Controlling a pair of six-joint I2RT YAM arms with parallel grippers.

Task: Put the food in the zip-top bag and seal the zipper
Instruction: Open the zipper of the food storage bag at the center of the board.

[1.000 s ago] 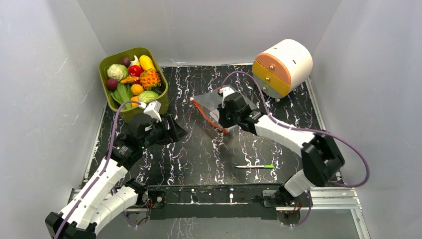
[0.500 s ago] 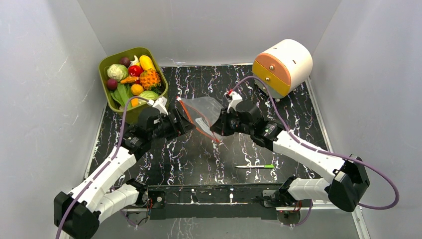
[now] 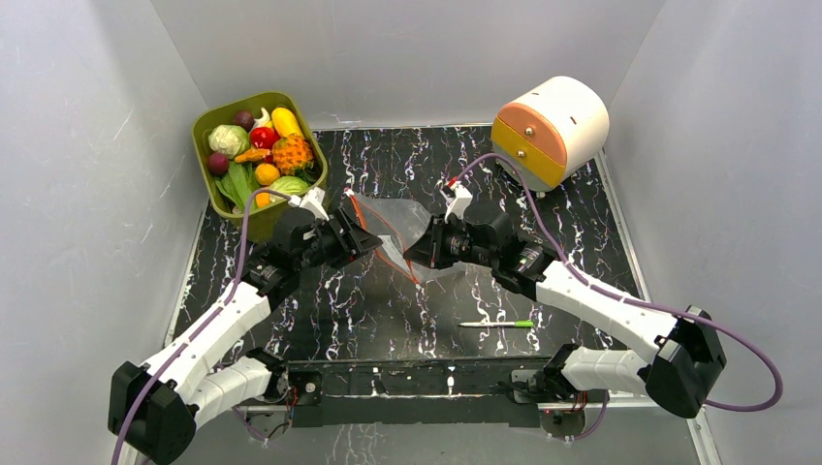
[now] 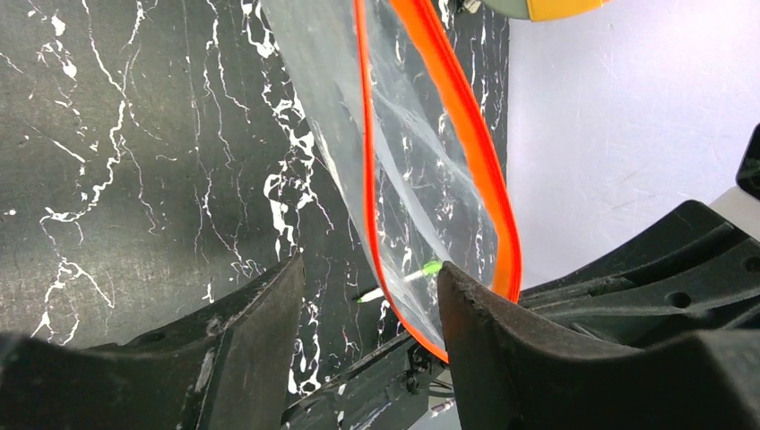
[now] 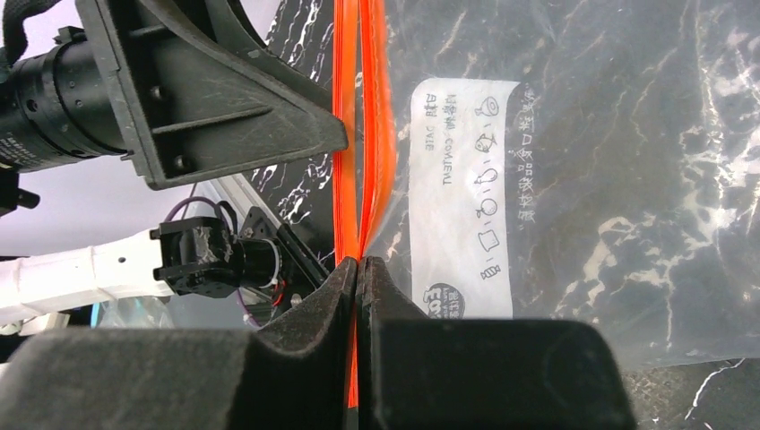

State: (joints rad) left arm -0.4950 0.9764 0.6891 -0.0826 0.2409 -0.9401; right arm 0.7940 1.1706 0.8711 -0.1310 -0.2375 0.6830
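Zip-top bag [image 3: 397, 219] was brought across to the left gripper [image 3: 357, 232]
From above, it was held by the right gripper [image 3: 417, 254], food [image 3: 260, 160] left in its tub [image 3: 205, 124]; at the left wrist, half-open jaws had been narrowed astride one zipper [image 4: 466, 116] lip, nothing pinched; at the right wrist, the zipper was clamped tight.

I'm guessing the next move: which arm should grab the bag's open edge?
Left: the left pincer is open around the zipper; the right pincer is busy, shut on the zip-top bag.
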